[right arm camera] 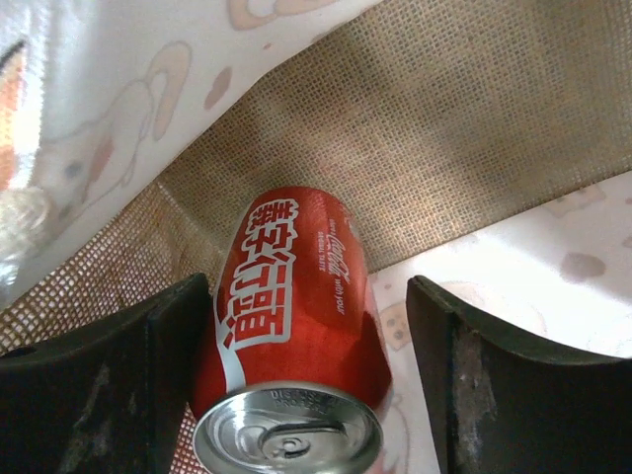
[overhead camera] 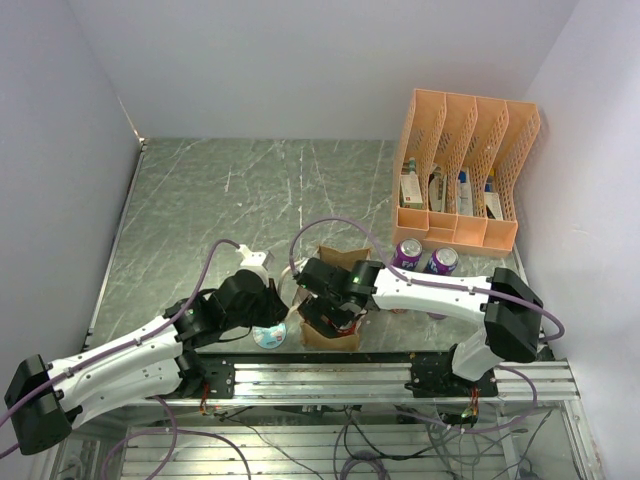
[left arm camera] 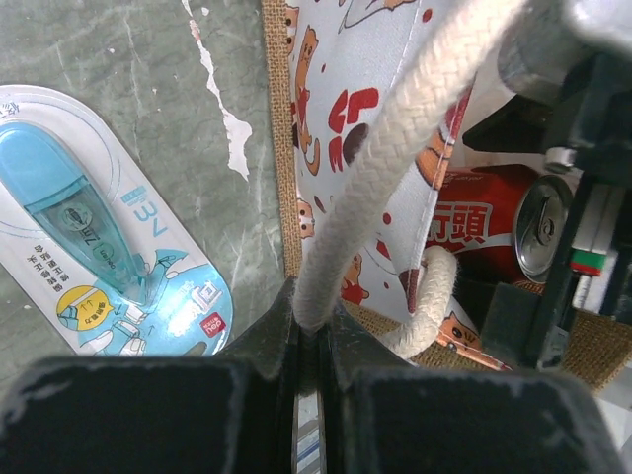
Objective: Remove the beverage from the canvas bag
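Tape pack (left arm camera: 99,247) beside canvas bag (left arm camera: 279,148), purple cans (overhead camera: 408,252) nearby

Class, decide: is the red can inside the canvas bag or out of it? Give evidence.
Inside. The red can is surrounded by the canvas bag's woven walls and printed lining, flanked by the open right gripper.

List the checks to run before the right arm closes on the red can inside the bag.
1. Left jaws clamped on the cream handle: ok.
2. Mouth of the canvas bag open: ok.
3. Right jaws open, one on each side of the red can: ok.
4. Can centred between them: not ok; it sits against one jaw, with a gap at the other.
5. Printed lining clear of the pinch: cannot tell.
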Available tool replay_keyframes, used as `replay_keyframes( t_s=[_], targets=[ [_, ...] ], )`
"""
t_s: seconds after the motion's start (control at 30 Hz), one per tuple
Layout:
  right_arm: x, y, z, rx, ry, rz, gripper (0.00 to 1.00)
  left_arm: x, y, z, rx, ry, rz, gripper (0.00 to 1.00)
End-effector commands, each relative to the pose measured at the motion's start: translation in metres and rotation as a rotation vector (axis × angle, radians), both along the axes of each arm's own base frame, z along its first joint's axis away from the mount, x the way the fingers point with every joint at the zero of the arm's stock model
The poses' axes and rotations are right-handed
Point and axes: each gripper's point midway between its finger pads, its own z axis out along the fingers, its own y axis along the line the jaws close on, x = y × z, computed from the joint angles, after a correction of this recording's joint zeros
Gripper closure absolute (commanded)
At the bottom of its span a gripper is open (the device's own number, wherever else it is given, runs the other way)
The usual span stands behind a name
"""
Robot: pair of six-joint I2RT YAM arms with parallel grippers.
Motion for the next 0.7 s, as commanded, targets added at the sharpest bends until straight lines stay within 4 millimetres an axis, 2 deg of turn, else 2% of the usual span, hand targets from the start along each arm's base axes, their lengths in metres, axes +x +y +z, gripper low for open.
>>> replay_keyframes(
  t_s=[0.0, 0.07, 0.17, 0.2, 0.47, 0.67],
  targets=[
    [-0.003, -0.022, -0.019, -0.111, -0.003, 0.003, 0.24, 0.0, -0.001, 0.003, -0.005, -0.005, -0.011, 0.93],
    [-0.002, -0.022, -0.018, -0.111, -0.002, 0.004, 0.33, 0.0, -0.001, 0.003, -0.005, -0.005, -0.011, 0.93],
    [-0.001, -0.022, -0.013, -0.103, -0.011, 0.001, 0.56, 0.0, -0.001, 0.003, -0.004, -0.004, -0.011, 0.93],
    [0.0, -0.021, -0.011, -0.099, -0.016, 0.0, 0.61, 0.0, -0.001, 0.004, -0.005, -0.005, -0.011, 0.93],
    [0.009, -0.003, 0.026, 0.04, -0.082, -0.001, 0.82, 0.0, -0.003, 0.003, -0.008, -0.001, -0.014, 0.93],
    [0.023, 0.017, 0.06, 0.182, -0.167, -0.022, 0.92, 0.0, -0.002, 0.004, -0.009, -0.004, -0.013, 0.93]
  ],
)
